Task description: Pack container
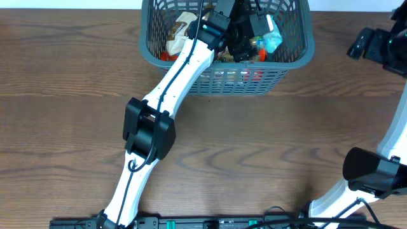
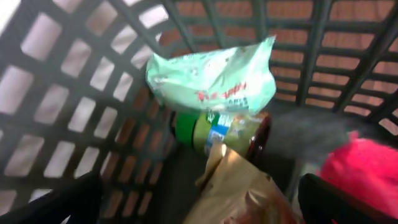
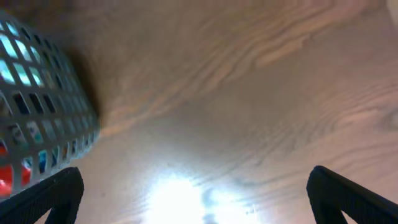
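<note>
Overhead view shows the large rectangular grey-blue plastic lattice basket (image 1: 241,81) at the far edge of the brown wooden bench (image 1: 63,95), about the middle of its width. The white left arm (image 1: 181,73) reaches over the basket's near wall, and its dark wrist end is inside the basket.

From the left wrist camera, the left tool (image 2: 205,208) is spread wide. Its two dark fingertips sit at the bottom corners of the picture and grip nothing. Below it, on the basket floor, a pale mint-green plastic packet with red print (image 2: 214,81) leans in a corner of the lattice walls. A round container with a green and blue label (image 2: 211,130) lies on its side just beneath that packet. A crumpled brown paper packet (image 2: 236,186) overlaps the container, and a blurred bright red packet (image 2: 364,168) lies beside it.

The right tool (image 3: 199,199) is outside the basket, off its right side, over bare bench. Its fingers are also wide apart and hold nothing.
</note>
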Controlling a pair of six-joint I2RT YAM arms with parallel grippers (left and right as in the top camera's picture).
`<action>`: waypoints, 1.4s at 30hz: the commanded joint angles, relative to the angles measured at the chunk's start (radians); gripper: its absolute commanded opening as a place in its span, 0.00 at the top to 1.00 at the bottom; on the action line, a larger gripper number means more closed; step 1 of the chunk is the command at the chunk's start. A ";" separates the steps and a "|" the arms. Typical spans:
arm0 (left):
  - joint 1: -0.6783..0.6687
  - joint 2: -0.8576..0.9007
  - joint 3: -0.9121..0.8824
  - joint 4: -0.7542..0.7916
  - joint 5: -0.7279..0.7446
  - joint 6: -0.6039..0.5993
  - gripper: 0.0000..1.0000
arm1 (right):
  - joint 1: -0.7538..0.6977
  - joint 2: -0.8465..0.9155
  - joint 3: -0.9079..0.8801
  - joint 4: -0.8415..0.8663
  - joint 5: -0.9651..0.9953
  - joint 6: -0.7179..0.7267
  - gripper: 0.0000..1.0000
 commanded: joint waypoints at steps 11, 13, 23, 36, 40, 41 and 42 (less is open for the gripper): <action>0.133 -0.358 0.010 -0.165 -0.136 -0.186 0.02 | 0.012 -0.027 0.000 0.266 -0.190 -0.176 0.01; 0.175 -0.422 0.010 -0.253 -0.136 -0.199 0.02 | 0.012 -0.039 0.013 0.280 -0.280 -0.214 0.01; 0.341 -0.602 0.010 -0.808 -0.186 -0.371 0.02 | 0.053 -0.143 0.024 0.143 -0.208 -0.090 0.01; 0.353 -0.618 -0.089 -1.043 -0.269 -0.515 0.02 | 0.177 -0.211 -0.048 -0.104 -0.093 -0.024 0.01; 0.354 -0.664 -0.153 -1.051 -0.270 -0.539 0.01 | 0.259 -0.253 -0.168 -0.104 -0.028 0.029 0.01; 0.354 -0.682 -0.179 -1.051 -0.270 -0.540 0.01 | 0.275 -0.266 -0.202 -0.103 -0.002 0.041 0.01; 0.354 -0.703 -0.209 -1.050 -0.270 -0.544 0.02 | 0.292 -0.278 -0.242 -0.103 0.024 0.052 0.01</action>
